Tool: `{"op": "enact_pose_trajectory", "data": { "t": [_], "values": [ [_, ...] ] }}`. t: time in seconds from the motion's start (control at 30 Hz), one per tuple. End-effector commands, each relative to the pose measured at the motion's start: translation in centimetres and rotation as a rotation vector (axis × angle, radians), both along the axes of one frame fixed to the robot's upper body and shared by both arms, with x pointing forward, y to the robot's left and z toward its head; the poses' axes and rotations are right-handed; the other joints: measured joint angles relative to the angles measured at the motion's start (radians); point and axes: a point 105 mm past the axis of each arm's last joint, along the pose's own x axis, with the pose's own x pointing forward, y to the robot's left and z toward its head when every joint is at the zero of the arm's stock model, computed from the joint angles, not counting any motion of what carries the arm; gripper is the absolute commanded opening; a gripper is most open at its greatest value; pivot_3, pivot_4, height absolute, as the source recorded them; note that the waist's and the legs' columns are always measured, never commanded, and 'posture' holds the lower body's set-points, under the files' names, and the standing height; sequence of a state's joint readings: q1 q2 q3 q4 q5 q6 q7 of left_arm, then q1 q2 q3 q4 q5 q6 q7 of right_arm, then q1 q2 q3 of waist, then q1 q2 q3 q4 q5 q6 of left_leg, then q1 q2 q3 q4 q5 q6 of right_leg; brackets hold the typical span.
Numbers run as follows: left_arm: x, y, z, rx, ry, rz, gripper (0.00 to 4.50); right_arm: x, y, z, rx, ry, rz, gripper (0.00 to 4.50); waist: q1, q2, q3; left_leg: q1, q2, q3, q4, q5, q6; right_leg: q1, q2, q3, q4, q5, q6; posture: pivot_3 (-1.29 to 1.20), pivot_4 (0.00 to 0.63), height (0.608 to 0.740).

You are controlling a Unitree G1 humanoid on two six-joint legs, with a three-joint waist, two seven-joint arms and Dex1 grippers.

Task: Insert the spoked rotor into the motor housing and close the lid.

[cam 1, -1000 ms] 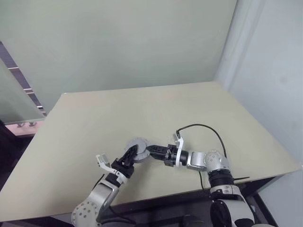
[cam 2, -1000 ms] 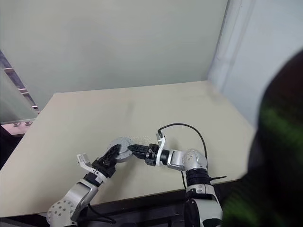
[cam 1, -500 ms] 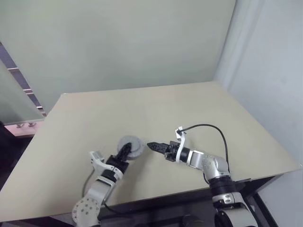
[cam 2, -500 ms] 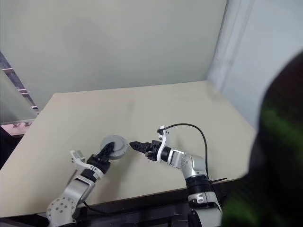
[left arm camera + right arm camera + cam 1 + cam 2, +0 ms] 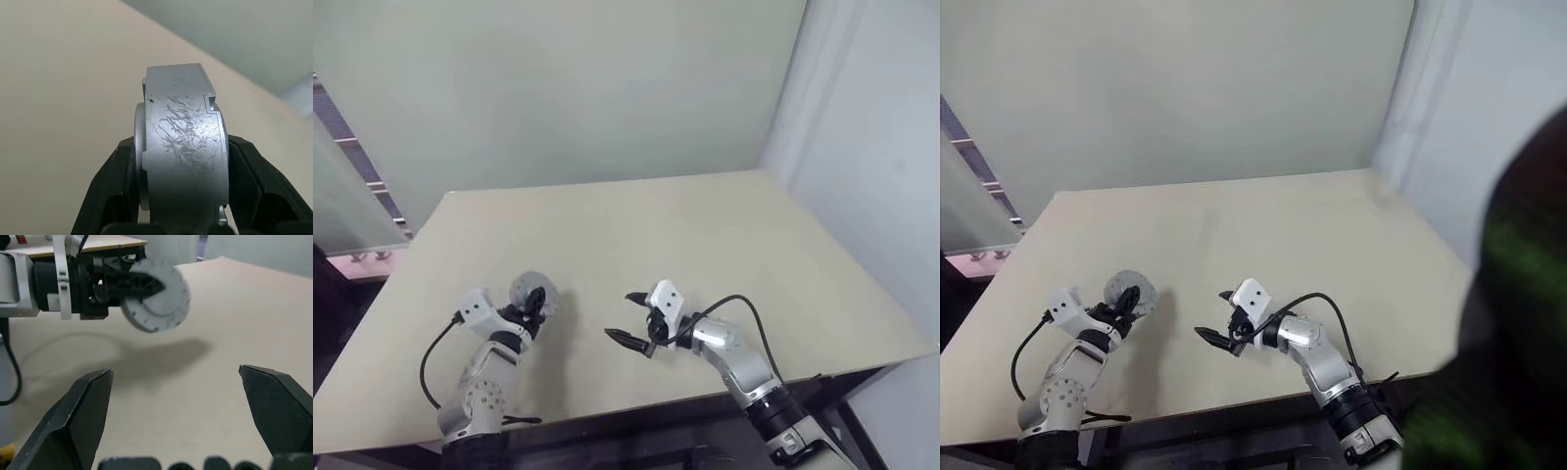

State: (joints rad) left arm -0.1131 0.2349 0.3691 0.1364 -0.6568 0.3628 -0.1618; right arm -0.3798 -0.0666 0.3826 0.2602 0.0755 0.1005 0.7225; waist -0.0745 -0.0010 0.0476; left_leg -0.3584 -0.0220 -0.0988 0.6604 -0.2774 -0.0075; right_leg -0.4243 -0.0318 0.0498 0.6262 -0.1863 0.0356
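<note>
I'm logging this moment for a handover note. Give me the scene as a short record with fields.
left gripper: shut on a grey disc-shaped motor assembly, held off the table
held part: ribbed rim; whether it is the lid alone or the closed housing, cannot tell
right gripper: open, empty, above the table
gap: grippers apart, not touching

**No Readable Markings**

No words, labels, brand names, numbers or signs could be read anywhere in the scene. The grey round part clamped in the left gripper bore only scratches on its metal side, and notches round its rim, none of them forming letters or figures.
</note>
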Motion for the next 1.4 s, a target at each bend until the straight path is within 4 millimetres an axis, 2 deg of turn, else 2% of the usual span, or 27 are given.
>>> {"op": "enact_pose_trajectory", "data": {
  "t": [0.03,0.23,0.47,0.6,0.73,0.93,1.0,1.13,1.23,1.4],
  "values": [
    [0.8,1.5,1.9,0.109,-0.067,0.03,2.02,0.3,0.0,0.8,-0.002,-0.066,-0.006,4.5,0.003,0.0,0.0,0.0,0.0,0.0,0.0,0.0,0.0,0.0,0.0,0.0,0.0,0.0,0.0,0.0,0.0,0.74],
    [0.8,2.6,0.9,0.143,-0.031,0.054,2.02,0.6,-0.2,0.4,-0.023,-0.07,-0.022,4.5,0.007,-0.001,0.0,0.0,0.0,-0.001,0.0,0.0,0.0,0.0,0.0,0.0,0.0,0.001,-0.001,0.0,0.0,0.74],
    [0.6,4.3,-0.7,0.217,0.048,0.105,4.42,0.9,-0.3,0.2,-0.035,-0.065,-0.029,4.5,0.007,-0.001,0.0,0.003,0.0,0.0,0.001,0.001,-0.001,0.002,0.0,0.0,0.001,0.003,-0.002,0.0,0.0,0.74],
    [0.3,5.6,-1.0,0.285,0.065,0.156,4.47,1.1,-0.3,0.1,-0.043,-0.063,-0.03,4.5,0.007,-0.001,0.0,0.005,0.0,0.0,0.001,0.001,-0.001,0.004,0.0,0.0,0.001,0.003,-0.002,0.0,0.0,0.74],
    [0.0,6.4,-0.4,0.356,0.029,0.195,4.47,1.3,-0.4,-0.1,-0.051,-0.061,-0.033,4.5,0.011,-0.001,-0.001,0.005,0.0,0.0,0.001,0.001,-0.001,0.004,0.0,0.0,0.001,0.003,-0.002,0.0,0.0,0.74],
    [-0.5,6.1,1.5,0.429,-0.086,0.175,4.47,1.7,-1.0,-0.3,-0.058,-0.061,-0.062,4.5,0.025,-0.001,-0.001,0.005,0.0,0.0,0.001,0.001,-0.001,0.004,0.0,0.0,0.001,0.004,-0.002,0.0,0.0,0.74],
    [-0.7,4.7,2.5,0.484,-0.144,0.084,4.47,2.1,-1.7,-0.2,-0.048,-0.047,-0.089,4.5,0.025,-0.001,-0.001,0.005,0.0,0.001,0.001,0.001,-0.001,0.004,0.0,0.0,0.001,0.004,-0.002,0.0,0.0,0.74],
    [-1.8,-0.2,4.1,0.574,-0.249,-0.211,4.47,2.9,-3.6,0.2,-0.032,-0.018,-0.146,4.5,0.025,-0.001,-0.001,0.005,0.0,0.001,0.001,0.001,-0.001,0.004,0.0,0.0,0.001,0.004,-0.003,0.0,0.0,0.74],
    [-3.4,-4.1,4.5,0.605,-0.288,-0.457,4.47,3.5,-5.3,0.4,-0.029,-0.001,-0.212,4.5,0.025,-0.001,-0.001,0.005,0.001,0.003,0.001,0.001,0.0,0.005,-0.001,0.0,0.0,0.003,-0.004,0.0,0.0,0.74],
    [-4.2,-7.0,4.7,0.574,-0.293,-0.578,4.47,3.8,-8.3,0.0,-0.044,0.032,-0.339,4.5,0.025,0.0,0.0,0.009,0.002,0.004,0.001,0.001,0.0,0.007,0.0,0.001,0.001,0.003,-0.004,0.0,0.0,0.74]
  ]
}}
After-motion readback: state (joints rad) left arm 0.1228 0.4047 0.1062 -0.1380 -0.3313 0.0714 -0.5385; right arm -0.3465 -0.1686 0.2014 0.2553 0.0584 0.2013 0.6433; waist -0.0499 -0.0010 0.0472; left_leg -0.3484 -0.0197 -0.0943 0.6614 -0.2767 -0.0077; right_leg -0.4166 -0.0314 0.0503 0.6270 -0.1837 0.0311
